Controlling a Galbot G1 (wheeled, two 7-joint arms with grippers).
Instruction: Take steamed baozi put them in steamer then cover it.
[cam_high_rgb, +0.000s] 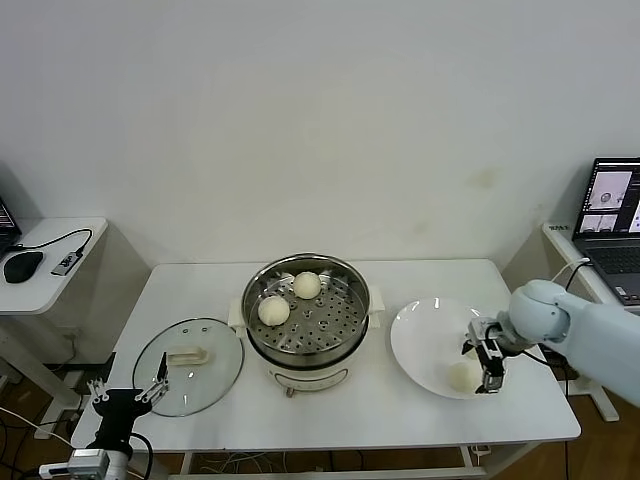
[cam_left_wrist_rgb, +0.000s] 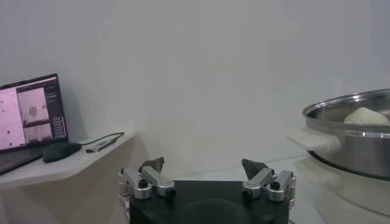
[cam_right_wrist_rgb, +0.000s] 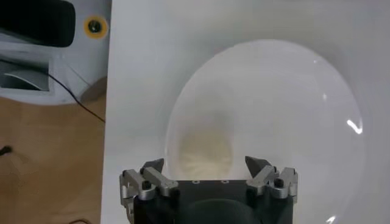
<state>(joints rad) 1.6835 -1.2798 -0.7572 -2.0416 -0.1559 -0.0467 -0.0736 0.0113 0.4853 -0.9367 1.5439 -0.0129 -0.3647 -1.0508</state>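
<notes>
Right end effector (cam_right_wrist_rgb: 206, 165), fingers apart, points down over a steamed baozi (cam_right_wrist_rgb: 205, 153).

Three steamed baozi (cam_high_rgb: 273, 310), one steamer (cam_high_rgb: 306, 355), one cover (cam_high_rgb: 188, 367), one plate (cam_high_rgb: 425, 340).

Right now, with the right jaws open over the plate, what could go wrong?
1. The right gripper hangs above the bun near the plate edge; an off-centre close could roll it off the plate.
2. Two buns already sit in the steamer; a careless drop could land on them.
3. The lid lies right by the parked left gripper, which could bump it.
</notes>
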